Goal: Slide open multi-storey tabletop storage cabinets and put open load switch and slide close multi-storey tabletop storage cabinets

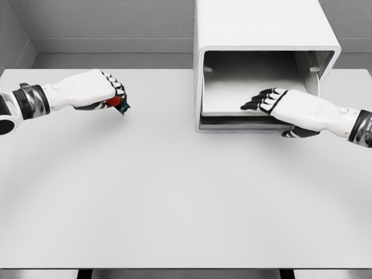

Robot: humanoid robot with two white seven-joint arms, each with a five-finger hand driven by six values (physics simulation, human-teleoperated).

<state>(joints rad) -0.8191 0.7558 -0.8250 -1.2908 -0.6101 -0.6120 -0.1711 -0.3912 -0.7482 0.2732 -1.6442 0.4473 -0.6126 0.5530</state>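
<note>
A white storage cabinet [261, 35] stands at the back right of the table, its front open and a shallow drawer tray [232, 110] slid forward. My right hand [268, 102] rests on the tray's front edge, fingers stretched flat over it, thumb under the lip. On the left, my left hand [110, 93] is curled around a small load switch [118, 104] with red and teal parts, held just above the tabletop. Most of the switch is hidden by the fingers.
The white table [174, 192] stretches wide between the two hands. A grey wall runs behind the cabinet. The table's front edge lies near the picture's bottom.
</note>
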